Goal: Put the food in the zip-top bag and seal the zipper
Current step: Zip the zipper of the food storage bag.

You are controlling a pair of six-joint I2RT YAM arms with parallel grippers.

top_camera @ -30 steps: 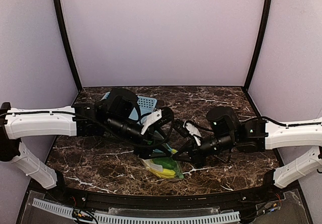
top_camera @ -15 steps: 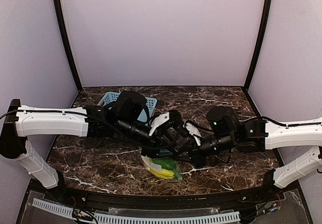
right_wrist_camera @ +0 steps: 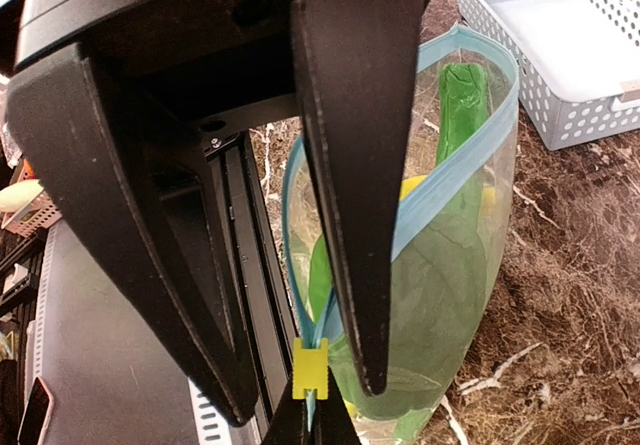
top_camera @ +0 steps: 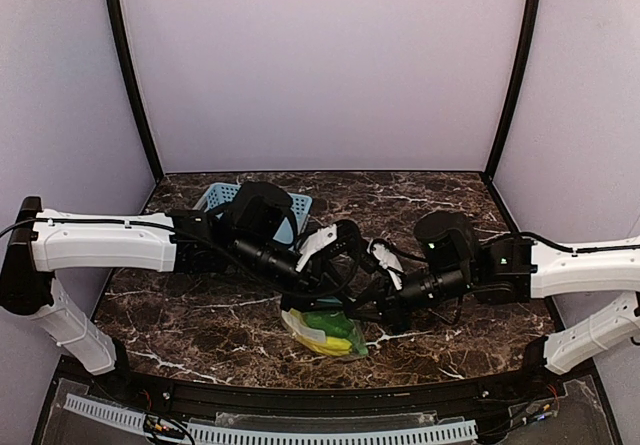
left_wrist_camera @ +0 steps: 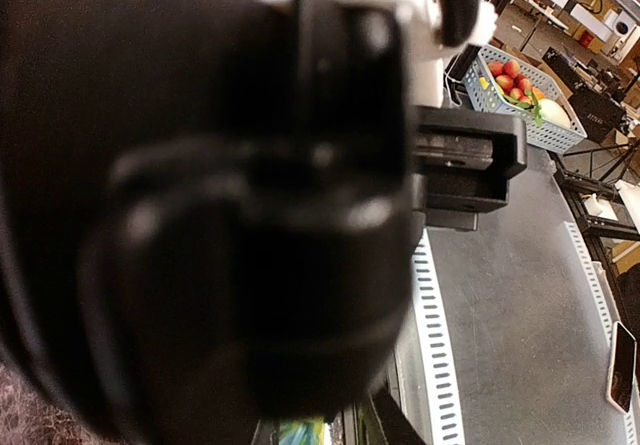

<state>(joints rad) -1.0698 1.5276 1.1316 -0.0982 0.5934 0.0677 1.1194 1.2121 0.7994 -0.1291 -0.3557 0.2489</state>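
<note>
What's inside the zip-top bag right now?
Visible: a green cucumber piece, a bit of banana, likely the pepper. The left end effector covers the rest; second cucumber unconfirmed.

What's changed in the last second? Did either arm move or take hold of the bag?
The left arm swung right toward the centre, bringing the left gripper to the far edge of the zip-top bag. Whether it gripped anything is hidden. The right gripper barely shifted, its fingers shut on the zipper. The bag and the food inside it stayed put, mouth open.
</note>
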